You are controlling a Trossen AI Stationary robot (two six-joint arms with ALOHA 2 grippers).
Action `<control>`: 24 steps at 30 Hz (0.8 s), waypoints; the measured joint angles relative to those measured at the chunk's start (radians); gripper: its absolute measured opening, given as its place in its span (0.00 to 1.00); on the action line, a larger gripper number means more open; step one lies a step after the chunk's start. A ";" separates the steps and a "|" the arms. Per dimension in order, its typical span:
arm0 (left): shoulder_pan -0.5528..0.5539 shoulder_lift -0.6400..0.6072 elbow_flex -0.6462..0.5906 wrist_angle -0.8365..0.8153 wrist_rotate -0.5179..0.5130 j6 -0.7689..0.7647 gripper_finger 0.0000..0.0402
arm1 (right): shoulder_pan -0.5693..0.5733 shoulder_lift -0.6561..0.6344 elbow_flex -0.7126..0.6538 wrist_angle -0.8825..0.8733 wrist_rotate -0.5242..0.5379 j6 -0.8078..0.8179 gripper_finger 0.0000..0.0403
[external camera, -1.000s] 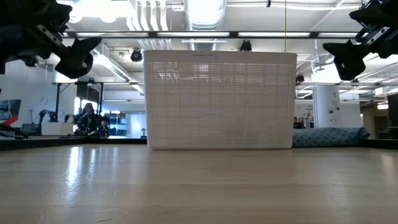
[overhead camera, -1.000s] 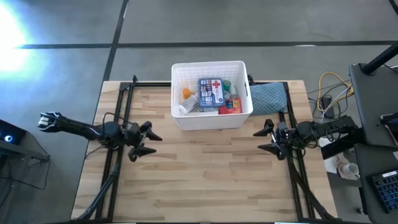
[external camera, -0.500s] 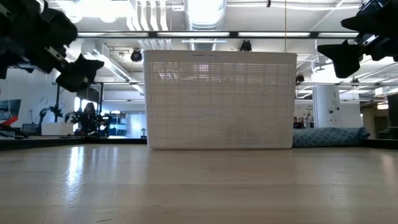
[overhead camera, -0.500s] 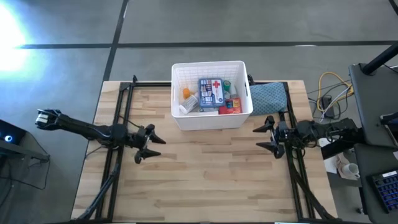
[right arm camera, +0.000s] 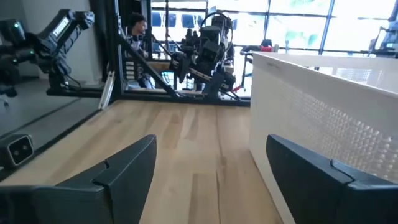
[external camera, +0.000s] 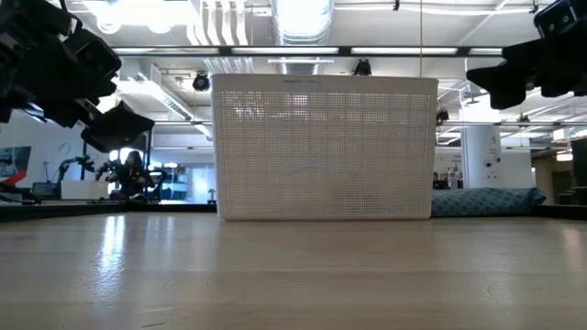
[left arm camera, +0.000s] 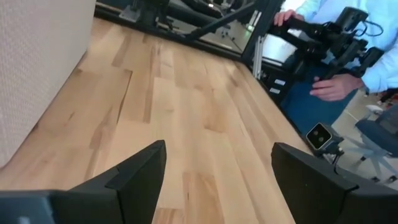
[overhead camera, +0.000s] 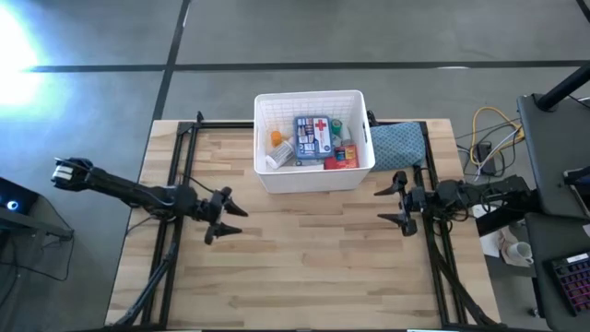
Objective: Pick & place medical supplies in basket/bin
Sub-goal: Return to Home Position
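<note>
The white slotted basket (overhead camera: pixel 313 140) stands at the table's far middle; its near wall (external camera: pixel 323 151) fills the middle of the low view. Inside it lie the blue red-cross pouch (overhead camera: pixel 312 135), an orange vial (overhead camera: pixel 276 138), a white bottle (overhead camera: pixel 278 157) and small red boxes (overhead camera: pixel 339 160). My left gripper (overhead camera: pixel 226 219) is open, left of and nearer than the basket, holding nothing; in its wrist view (left arm camera: pixel 217 165) it hangs over bare wood. My right gripper (overhead camera: pixel 390 204) is open, right of the basket's near corner, empty, above the table in its wrist view (right arm camera: pixel 211 163).
A blue-grey patterned cloth (overhead camera: pixel 397 143) lies against the basket's right side. Black frame rails (overhead camera: pixel 175 194) run along both table sides. Cables (overhead camera: pixel 484 138) and a desk stand off the table's right edge. A person (left arm camera: pixel 323 56) with another rig is beyond the table. Bare wood (overhead camera: pixel 304 258) spans the near half.
My left gripper has dropped lower, staying open. My right gripper has shifted slightly left toward the basket's near corner, also open. The basket and its contents have kept still.
</note>
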State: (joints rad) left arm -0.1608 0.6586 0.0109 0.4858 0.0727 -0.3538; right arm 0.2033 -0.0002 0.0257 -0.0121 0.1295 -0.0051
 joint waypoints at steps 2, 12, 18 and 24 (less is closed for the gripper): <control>0.000 0.013 0.000 0.000 0.000 0.000 0.67 | -0.001 0.000 0.000 0.000 0.000 0.009 0.73; 0.000 0.070 0.000 0.000 0.000 0.000 0.67 | -0.001 0.016 0.000 0.000 0.001 0.029 0.75; 0.000 0.100 0.000 -0.001 0.000 0.000 0.67 | -0.001 0.016 0.000 0.000 0.001 0.031 0.73; 0.000 0.123 0.000 0.000 0.000 0.000 0.67 | -0.001 0.015 0.000 0.000 0.001 0.031 0.73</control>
State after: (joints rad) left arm -0.1610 0.7814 0.0109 0.4858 0.0727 -0.3538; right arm 0.2020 0.0151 0.0257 -0.0124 0.1303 0.0261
